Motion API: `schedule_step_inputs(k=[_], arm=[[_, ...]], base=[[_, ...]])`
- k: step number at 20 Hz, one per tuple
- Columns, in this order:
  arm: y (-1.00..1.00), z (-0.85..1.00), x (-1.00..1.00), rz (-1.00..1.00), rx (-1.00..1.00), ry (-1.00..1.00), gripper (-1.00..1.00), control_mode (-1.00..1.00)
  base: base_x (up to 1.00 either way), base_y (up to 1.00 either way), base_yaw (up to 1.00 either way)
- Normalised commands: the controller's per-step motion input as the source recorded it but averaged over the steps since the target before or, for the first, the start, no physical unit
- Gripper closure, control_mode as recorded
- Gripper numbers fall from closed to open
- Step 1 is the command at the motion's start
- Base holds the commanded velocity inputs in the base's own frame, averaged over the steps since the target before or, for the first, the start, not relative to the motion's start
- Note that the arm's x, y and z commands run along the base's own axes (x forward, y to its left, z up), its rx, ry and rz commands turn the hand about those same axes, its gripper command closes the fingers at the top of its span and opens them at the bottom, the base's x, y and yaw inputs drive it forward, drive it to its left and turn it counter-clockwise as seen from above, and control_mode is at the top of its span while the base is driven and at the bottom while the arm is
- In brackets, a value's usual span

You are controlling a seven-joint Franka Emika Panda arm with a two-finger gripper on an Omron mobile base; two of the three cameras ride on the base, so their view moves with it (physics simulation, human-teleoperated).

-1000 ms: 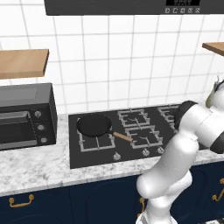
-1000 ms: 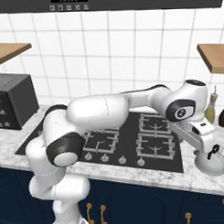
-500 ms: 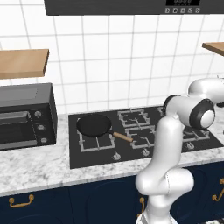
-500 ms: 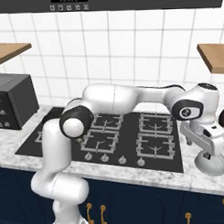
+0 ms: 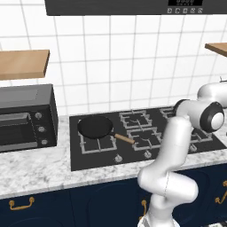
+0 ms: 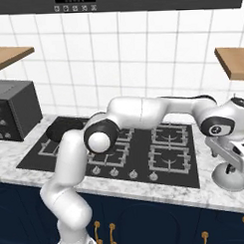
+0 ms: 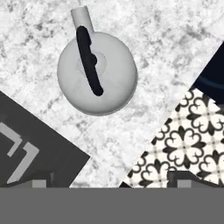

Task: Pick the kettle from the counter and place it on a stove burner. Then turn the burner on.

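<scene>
hand view: one kettle point(image 7: 97, 73) on counter point(image 7: 166, 52); jaws' state unclear.

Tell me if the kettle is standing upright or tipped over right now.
Upright. The hand view looks straight down on the kettle: round dome, handle arching across the lid, spout level. It sits flat on the counter.

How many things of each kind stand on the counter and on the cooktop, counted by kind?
Kettle: 1
Frying pan: 1
Toaster oven: 1
Burner grates: 5 (pan covers one, the left grate)
Bottles: 2
Total: 10
</scene>
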Motion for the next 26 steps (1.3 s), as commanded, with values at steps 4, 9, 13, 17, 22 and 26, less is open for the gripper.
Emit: schedule_step_inputs(k=[4,9,13,17,22,26], arm=[[-0.35,-0.48,0.24,0.04,-0.12,-0.1,-1.0,-1.0],[-0.03,-0.13,0.42,0.01,-0.03,-0.02,-1.0,-1.0],[0.0,-0.19,0.44,0.0,-0.02,0.0,-1.0,-1.0],[0.0,-0.44,0.24,0.0,-0.14,0.0,-1.0,-1.0],[-0.18,-0.35,0.12,0.0,-0.14,0.0,-1.0,-1.0],[-0.21,-0.27,0.0,0.0,-0.1,0.0,-1.0,-1.0]], base=[[0.0,0.0,0.0],[0.0,0.0,0.0],[0.0,0.0,0.0],[0.0,0.0,0.0],[0.0,0.0,0.0],[0.0,0.0,0.0]])
